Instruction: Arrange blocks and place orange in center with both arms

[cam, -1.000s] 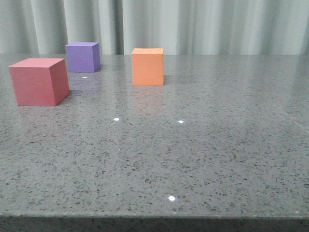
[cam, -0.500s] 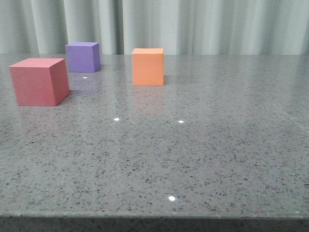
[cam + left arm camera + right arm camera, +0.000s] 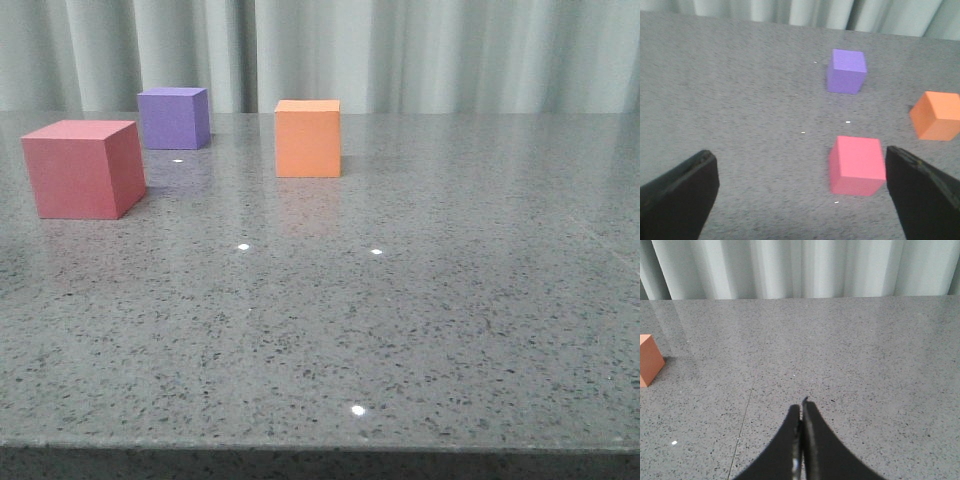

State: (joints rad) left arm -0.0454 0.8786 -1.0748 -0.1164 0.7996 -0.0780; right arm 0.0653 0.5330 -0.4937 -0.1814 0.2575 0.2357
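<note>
Your left gripper (image 3: 800, 200) hangs above the table (image 3: 420, 330) with its fingers (image 3: 677, 192) spread wide and nothing between them. The pinkish-red cube (image 3: 857, 165) lies just ahead of it, close to the right-hand finger; the purple cube (image 3: 846, 71) sits farther ahead on much the same line, and the orange cube (image 3: 936, 115) is off beyond that same finger.

In the front view the pinkish-red cube (image 3: 85, 168), purple cube (image 3: 174, 117) and orange cube (image 3: 307, 138) have each slid a hair to the right over the last second, all together. That reads as a small camera shake, not a block being moved, so you should treat the arranging as not yet begun.

Your right gripper (image 3: 801, 440) has its fingers pressed together, empty, over bare table. The orange cube (image 3: 649, 360) is well off to its left and ahead.
</note>
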